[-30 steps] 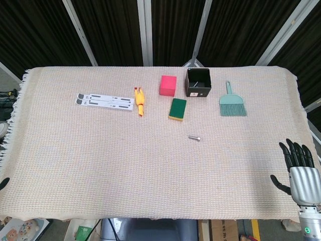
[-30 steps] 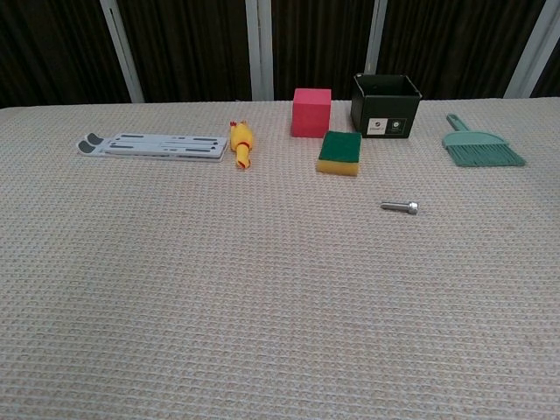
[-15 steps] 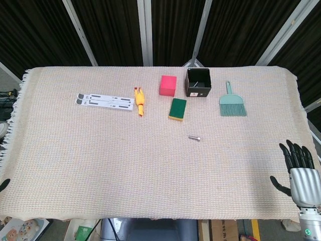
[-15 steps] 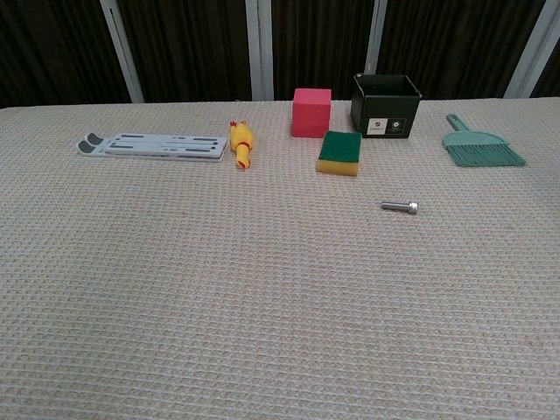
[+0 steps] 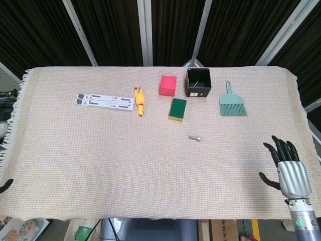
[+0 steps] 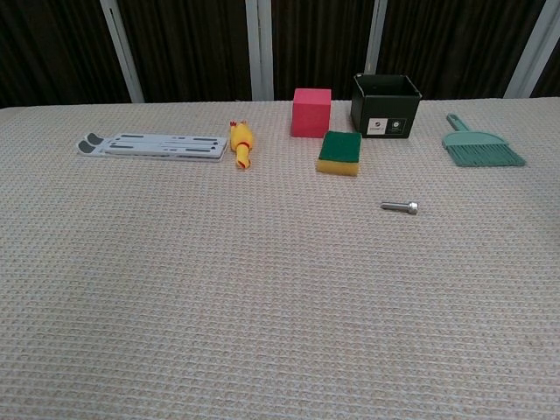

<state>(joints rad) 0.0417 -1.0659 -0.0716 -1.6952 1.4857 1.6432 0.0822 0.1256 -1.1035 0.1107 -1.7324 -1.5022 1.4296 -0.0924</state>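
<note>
My right hand [image 5: 286, 168] hovers over the near right corner of the cloth-covered table [image 5: 100, 160], fingers spread, holding nothing. The thing closest to it is the teal hand brush, well off to its left and further back. Only a dark tip of my left hand [image 5: 5, 185] shows at the near left edge, so how its fingers lie is hidden. The chest view shows neither hand.
Along the back lie a flat white folding stand [image 5: 104, 101] [image 6: 149, 145], a yellow rubber chicken [image 5: 140, 101] [image 6: 241, 143], a pink cube [image 5: 168, 85] [image 6: 311, 112], a green-and-yellow sponge [image 5: 177, 109] [image 6: 339, 152], an open black box [image 5: 198, 83] [image 6: 385, 105] and a teal hand brush [image 5: 232, 102] [image 6: 479, 145].
My right hand has shifted left and slightly away from the near edge, coming in over the cloth. Nothing on the table has moved.
</note>
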